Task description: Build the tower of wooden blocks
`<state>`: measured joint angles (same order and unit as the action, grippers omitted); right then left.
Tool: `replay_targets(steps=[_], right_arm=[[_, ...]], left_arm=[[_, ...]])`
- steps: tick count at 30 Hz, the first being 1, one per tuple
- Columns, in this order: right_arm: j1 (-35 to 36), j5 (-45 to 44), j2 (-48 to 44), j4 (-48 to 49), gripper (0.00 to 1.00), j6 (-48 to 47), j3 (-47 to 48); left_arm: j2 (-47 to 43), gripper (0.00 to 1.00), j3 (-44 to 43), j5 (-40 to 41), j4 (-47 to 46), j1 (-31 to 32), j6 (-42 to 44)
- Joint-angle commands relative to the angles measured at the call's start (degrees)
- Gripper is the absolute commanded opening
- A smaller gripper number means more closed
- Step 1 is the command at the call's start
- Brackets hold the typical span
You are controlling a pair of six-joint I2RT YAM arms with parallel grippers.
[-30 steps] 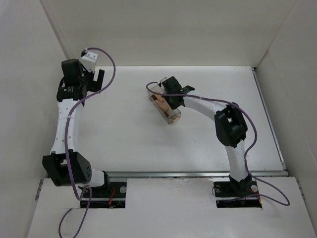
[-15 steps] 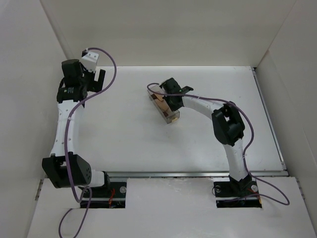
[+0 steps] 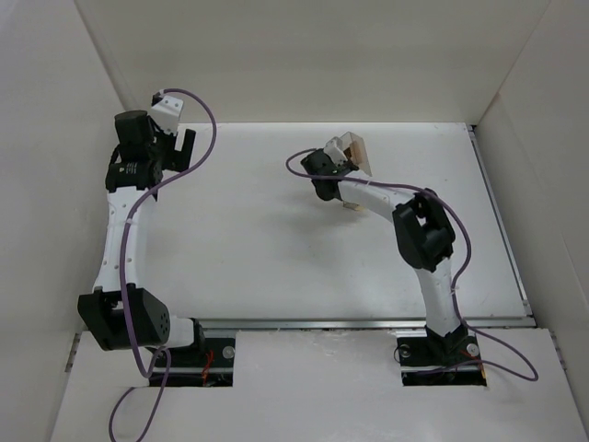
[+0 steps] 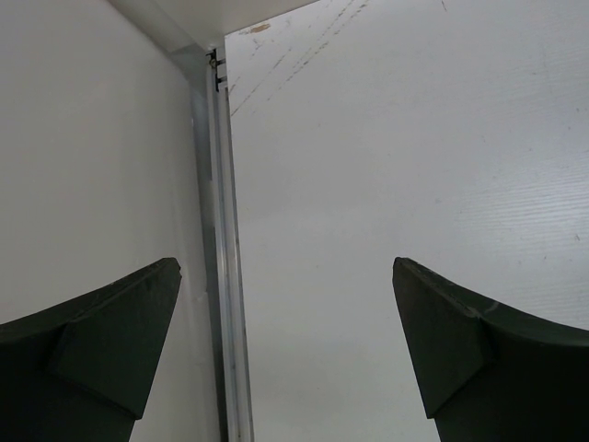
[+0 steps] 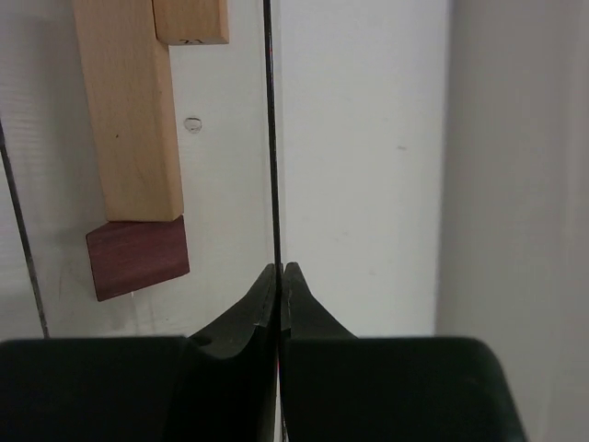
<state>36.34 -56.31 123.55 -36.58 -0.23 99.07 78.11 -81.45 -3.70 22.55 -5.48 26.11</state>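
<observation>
My right gripper (image 5: pixel 280 269) is shut on the thin wall of the clear plastic box (image 5: pixel 269 138). In the top view the gripper (image 3: pixel 335 167) holds the box (image 3: pixel 356 152) lifted and tipped onto its long side above the table's middle back. Through the box the right wrist view shows a light tan flat bar (image 5: pixel 129 110), a short tan post (image 5: pixel 190 20) beside its upper end, and a dark reddish-brown cube (image 5: pixel 138 258) at its lower end. The small pale piece (image 3: pixel 352 206) under the right arm is the near end of the box. My left gripper (image 3: pixel 182 144) is open and empty at the far left; it also shows in the left wrist view (image 4: pixel 285 341).
White walls enclose the table on the left, back and right. A metal strip (image 4: pixel 225 276) runs along the foot of the left wall, right under my left gripper. A purple cable (image 3: pixel 308 158) loops beside the right wrist.
The box lay flat on the table under my right gripper. It is now lifted and tipped onto its long side, and has swung to the right and back with the gripper. The left arm has not moved.
</observation>
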Motion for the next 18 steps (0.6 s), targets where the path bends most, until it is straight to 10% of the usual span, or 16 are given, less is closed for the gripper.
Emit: replay_targets(steps=[1,6,11,18], right_arm=[[1.0,-19.0,2.2,2.0,0.0,-2.1,-1.3],[4.8,-20.1,6.3,2.0,0.0,-3.4,0.3],[8.2,-15.9,8.1,0.1,0.48,-2.4,2.3],[9.0,-6.7,4.3,-7.2,0.8,4.8,9.7]], left_arm=[[-2.4,1.0,0.2,1.3,-1.4,0.6,0.3],[-3.0,1.0,0.2,1.3,-1.5,0.6,0.3],[-3.0,1.0,0.8,1.9,-2.0,0.6,0.3],[-3.0,1.0,0.8,1.9,-2.0,0.6,0.3]])
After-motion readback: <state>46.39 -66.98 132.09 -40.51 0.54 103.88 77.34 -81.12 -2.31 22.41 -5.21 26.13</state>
